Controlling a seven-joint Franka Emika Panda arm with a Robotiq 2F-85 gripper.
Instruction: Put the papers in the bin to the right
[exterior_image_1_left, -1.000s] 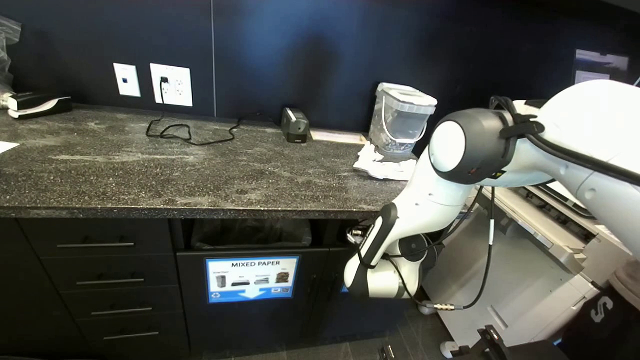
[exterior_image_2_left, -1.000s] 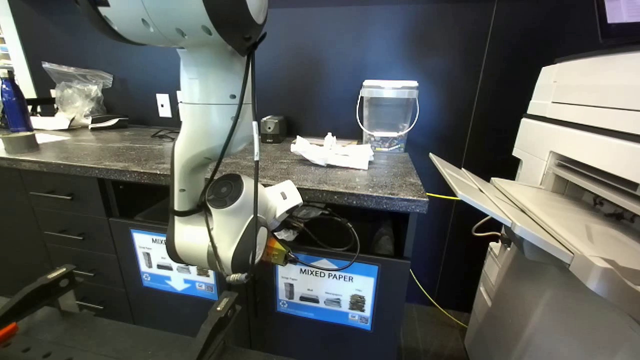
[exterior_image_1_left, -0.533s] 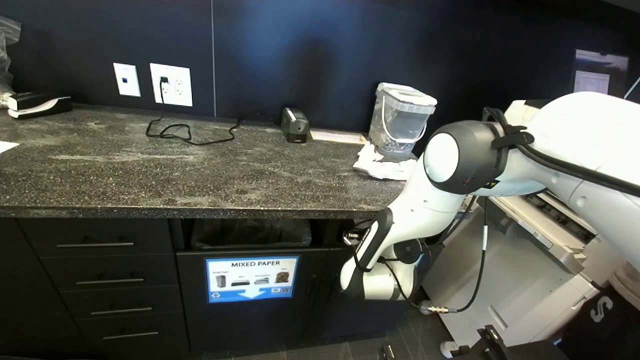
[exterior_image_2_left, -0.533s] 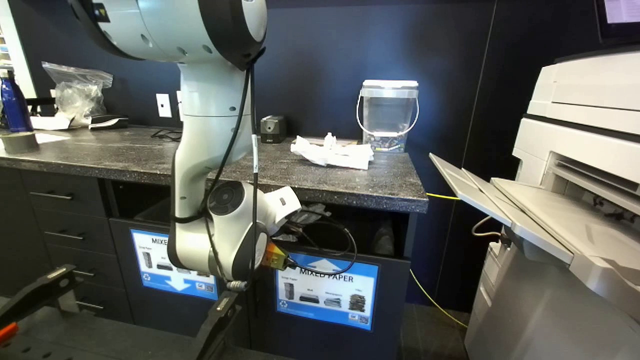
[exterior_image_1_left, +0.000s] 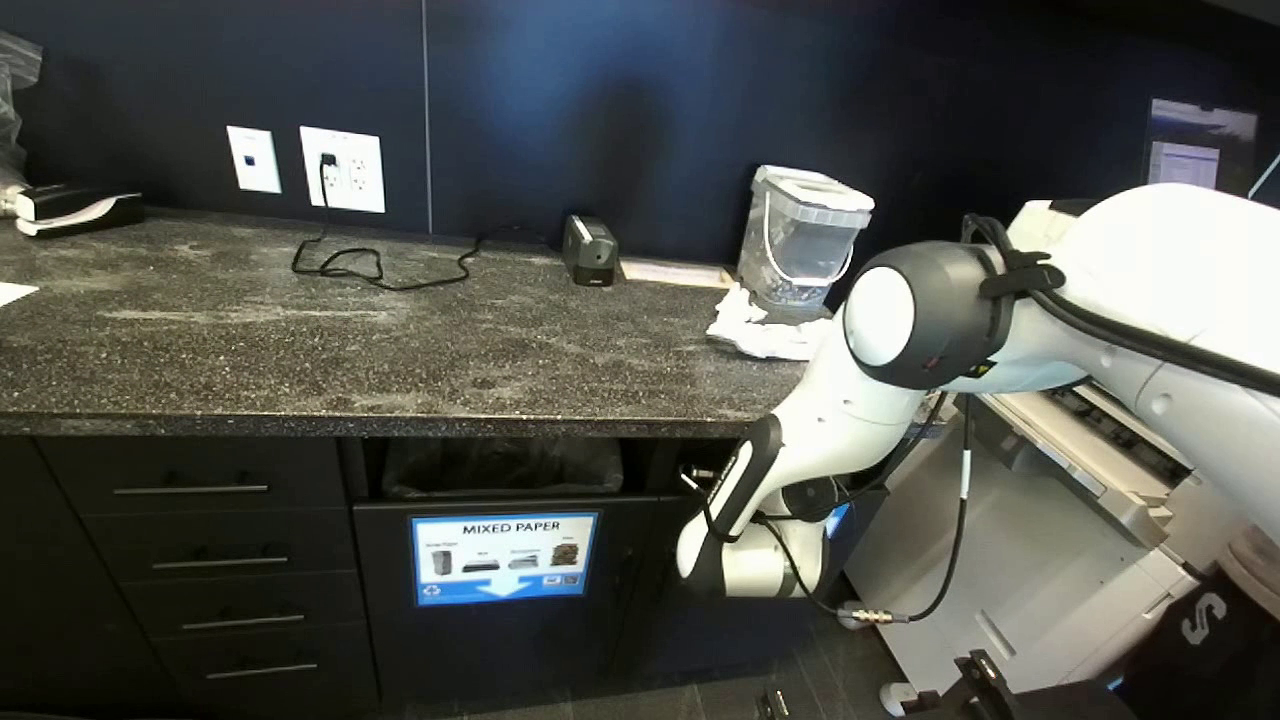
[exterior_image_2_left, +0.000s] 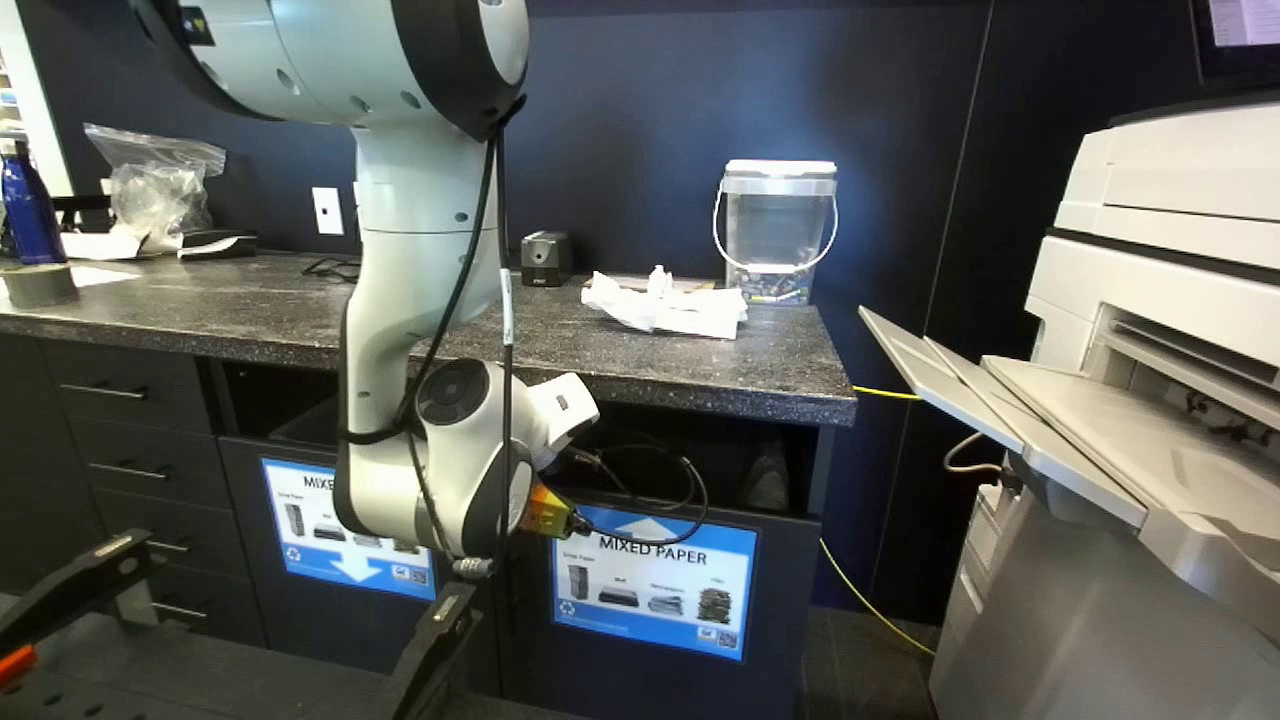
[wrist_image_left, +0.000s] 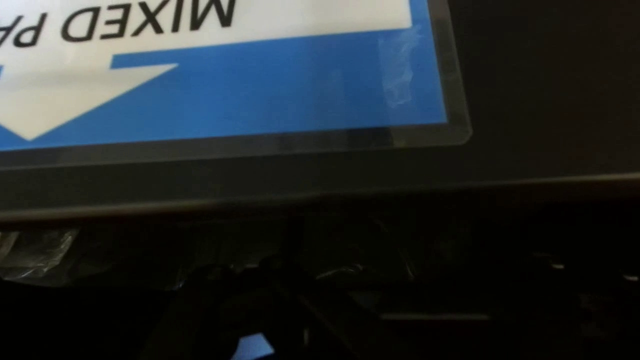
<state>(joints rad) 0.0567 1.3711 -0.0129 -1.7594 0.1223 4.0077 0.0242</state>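
Crumpled white papers (exterior_image_1_left: 770, 335) lie on the counter in front of the clear bucket. Both exterior views show them, and the arm partly covers them in one of these. The right-hand bin's front (exterior_image_2_left: 785, 570) carries a blue MIXED PAPER label (exterior_image_2_left: 655, 590), with its dark slot above. My wrist is beside that slot, below the counter edge, and the hand reaches in. In the very dark wrist view my gripper (wrist_image_left: 415, 272) is upside down to the label; its left finger (wrist_image_left: 305, 295) leans outward, the right one is lost in shadow. I see no paper between the jaws.
The stone counter's front edge (exterior_image_2_left: 700, 385) overhangs the slot closely. A clear bucket (exterior_image_2_left: 780, 225) and a pencil sharpener (exterior_image_2_left: 546, 260) stand along the wall. To the right is a large printer (exterior_image_2_left: 1130, 420). A black bracket (exterior_image_2_left: 435, 645) rises in the foreground.
The arm has come down slightly and shifted a little left. A pale crumpled piece seen at the gripper in the slot earlier no longer shows there. The counter papers have stayed put.
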